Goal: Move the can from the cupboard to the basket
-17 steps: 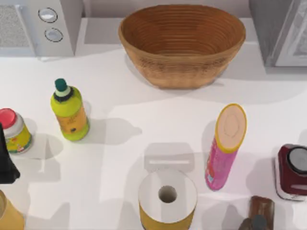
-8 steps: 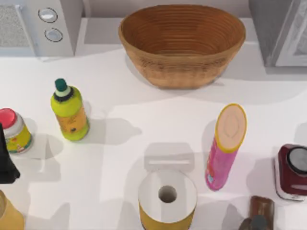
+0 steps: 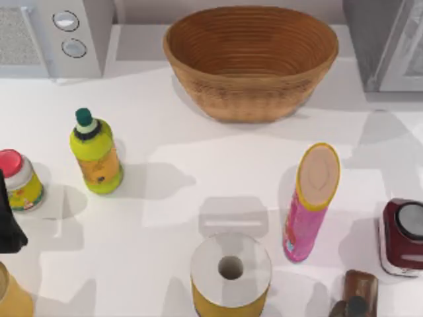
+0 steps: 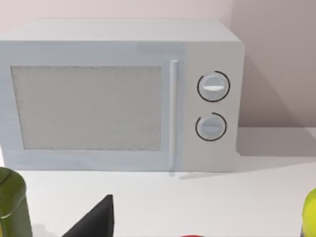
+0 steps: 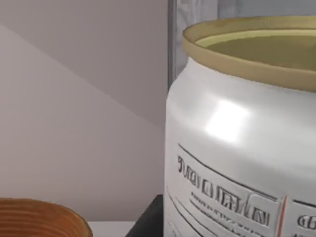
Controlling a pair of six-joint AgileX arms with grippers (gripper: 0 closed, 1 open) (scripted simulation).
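Broadly, from biggest to smallest:

- The white table (image 3: 198,139) carries everything.
- The large oval brown woven wicker basket (image 3: 251,59) sits at the far middle of the table. Its inside is bare where it can be seen, and its rim (image 5: 39,217) shows low down in the right wrist view.
- The light grey appliance with two round knobs (image 3: 53,36) stands at the far left, door shut.
- The grey box-like cupboard with a white-framed pale door (image 3: 390,43) stands at the far right.
- The white paper roll on a yellow base (image 3: 231,272) stands at the near middle.
- The tall pink tube with a yellow rim (image 3: 310,201) stands upright just right of the roll.
- The yellow-green bottle with a dark green cap (image 3: 96,155) stands at the left.
- The dark red jar (image 3: 402,238) is at the right edge.
- The small red-lidded jar (image 3: 20,181) is at the left edge.
- The small silver metal can with a gold rim and printed label (image 5: 242,148) is upright and very close to the right wrist camera. A grey upright frame is behind it. I cannot tell whether the right gripper clamps it.
- The left arm (image 3: 8,224) is parked at the table's left edge, facing the appliance. I cannot tell the left gripper's (image 4: 94,222) state.
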